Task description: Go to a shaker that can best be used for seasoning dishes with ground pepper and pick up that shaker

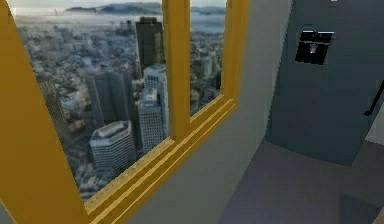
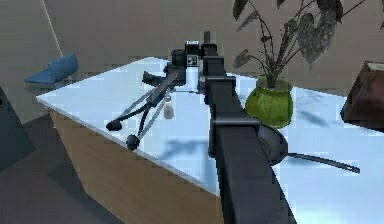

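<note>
Nearby stand one white shaker (image 2: 170, 110) and one potted plant (image 2: 268, 102).

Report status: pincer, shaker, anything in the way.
Pincer out over the pale tabletop; cannot tell whether it holds anything. Small white shaker-shaped thing stands on the top near the pincer. Green potted plant beside the arm.

a wide yellow-framed window (image 1: 110, 90) spans the forward view from 9 to 12 o'clock, with daylight and city towers beyond. a grey wall (image 1: 205, 165) runs beneath it. a dark grey fridge (image 1: 325, 100) stands at 2 o'clock on grey floor (image 1: 290, 190). in the arm side view a pale table (image 2: 85, 100) with wooden sides carries a potted plant (image 2: 270, 100) at 2 o'clock, with a beige wall (image 2: 110, 25) behind.
</note>
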### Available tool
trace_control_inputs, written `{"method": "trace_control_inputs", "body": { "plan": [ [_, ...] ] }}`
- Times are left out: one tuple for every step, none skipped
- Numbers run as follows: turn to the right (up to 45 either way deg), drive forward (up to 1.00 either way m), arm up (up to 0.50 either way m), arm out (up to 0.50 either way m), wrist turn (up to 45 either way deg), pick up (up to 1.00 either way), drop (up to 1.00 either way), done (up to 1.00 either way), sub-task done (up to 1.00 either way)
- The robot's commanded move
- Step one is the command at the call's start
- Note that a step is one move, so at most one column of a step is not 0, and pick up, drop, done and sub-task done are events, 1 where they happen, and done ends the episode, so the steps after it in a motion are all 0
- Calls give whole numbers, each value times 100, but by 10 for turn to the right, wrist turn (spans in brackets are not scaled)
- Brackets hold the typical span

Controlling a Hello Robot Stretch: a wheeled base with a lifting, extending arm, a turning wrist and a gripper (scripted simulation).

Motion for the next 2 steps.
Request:
{"method": "trace_control_inputs", "body": {
  "plan": [
    [0,0,0,0,450,0,0,0,0],
    [0,0,0,0,450,0,0,0,0]
  ]
}}
